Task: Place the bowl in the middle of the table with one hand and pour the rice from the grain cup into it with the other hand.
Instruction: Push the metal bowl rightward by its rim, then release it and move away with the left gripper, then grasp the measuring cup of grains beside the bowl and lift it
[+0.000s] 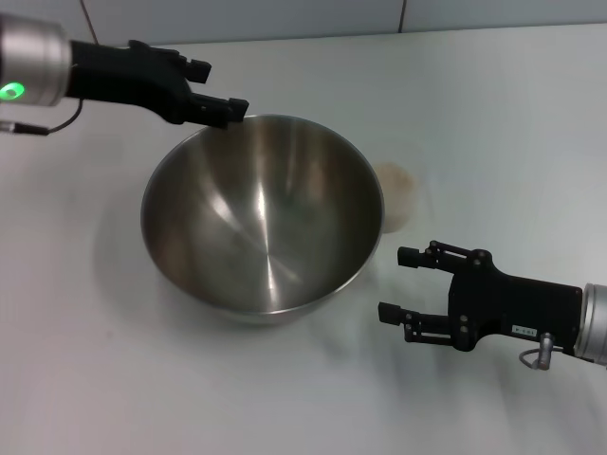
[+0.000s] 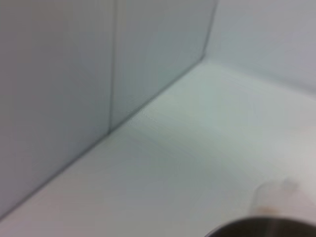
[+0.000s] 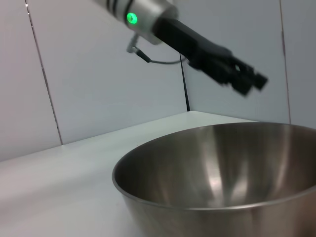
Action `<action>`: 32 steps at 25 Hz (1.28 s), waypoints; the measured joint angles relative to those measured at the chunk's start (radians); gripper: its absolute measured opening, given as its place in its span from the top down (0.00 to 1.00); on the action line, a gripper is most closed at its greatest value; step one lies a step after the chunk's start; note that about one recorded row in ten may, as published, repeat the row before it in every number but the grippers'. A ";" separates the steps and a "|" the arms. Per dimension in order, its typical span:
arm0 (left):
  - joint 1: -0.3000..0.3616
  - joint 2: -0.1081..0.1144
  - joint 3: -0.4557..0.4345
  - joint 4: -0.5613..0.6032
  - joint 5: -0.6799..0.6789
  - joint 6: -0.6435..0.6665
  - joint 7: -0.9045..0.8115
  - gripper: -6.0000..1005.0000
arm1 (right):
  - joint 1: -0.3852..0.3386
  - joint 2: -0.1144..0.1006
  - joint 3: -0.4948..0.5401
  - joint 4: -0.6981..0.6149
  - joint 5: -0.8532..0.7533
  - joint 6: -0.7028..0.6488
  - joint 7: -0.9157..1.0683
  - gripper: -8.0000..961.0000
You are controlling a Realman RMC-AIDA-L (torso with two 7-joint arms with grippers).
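Note:
The steel bowl [image 1: 261, 223] stands upright and empty on the white table [image 1: 493, 104], near its middle. My left gripper [image 1: 218, 87] is open and hovers just above the bowl's far left rim, apart from it; the right wrist view shows it [image 3: 249, 81] clear above the bowl [image 3: 222, 168]. The grain cup [image 1: 398, 194] with pale rice in it stands right behind the bowl's right side, partly hidden by the rim. My right gripper [image 1: 398, 282] is open and empty, low over the table to the front right of the bowl, its fingers pointing at it.
Grey wall panels [image 2: 59, 89] run along the table's far edge. In the left wrist view the bowl's rim [image 2: 261, 228] and the blurred cup [image 2: 271, 195] show at the bottom. Bare tabletop lies to the front and to the right.

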 joint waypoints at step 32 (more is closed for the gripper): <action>0.523 0.053 -0.135 -0.404 -0.553 0.288 0.955 0.19 | -0.002 0.000 0.002 0.002 0.018 0.013 0.000 0.17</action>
